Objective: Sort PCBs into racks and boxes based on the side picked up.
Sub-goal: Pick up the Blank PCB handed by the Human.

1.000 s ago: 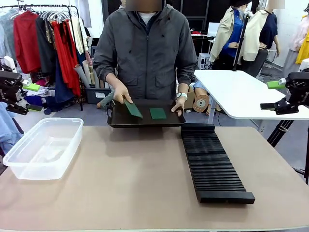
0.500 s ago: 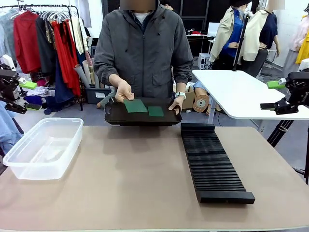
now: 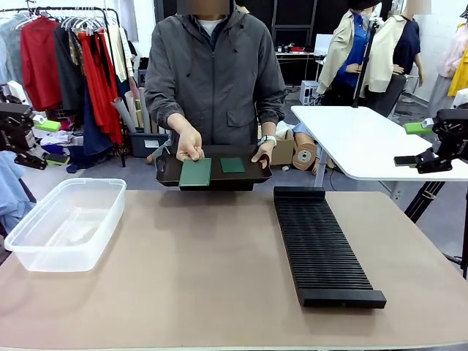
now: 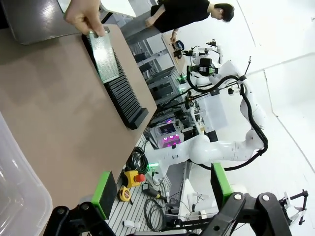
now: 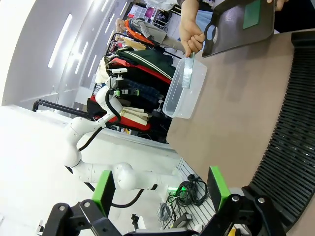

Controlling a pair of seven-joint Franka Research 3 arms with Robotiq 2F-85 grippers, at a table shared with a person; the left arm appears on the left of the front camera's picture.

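Left gripper: jaws spread wide, empty, raised off the left edge of the worktop. Right gripper: jaws spread, empty, raised off the right edge. On the worktop: one slotted rack, one clear tub. The person holds one black tray at the far edge. One green board lies on it. A second board, pinched in a hand, overhangs the tray's near rim.
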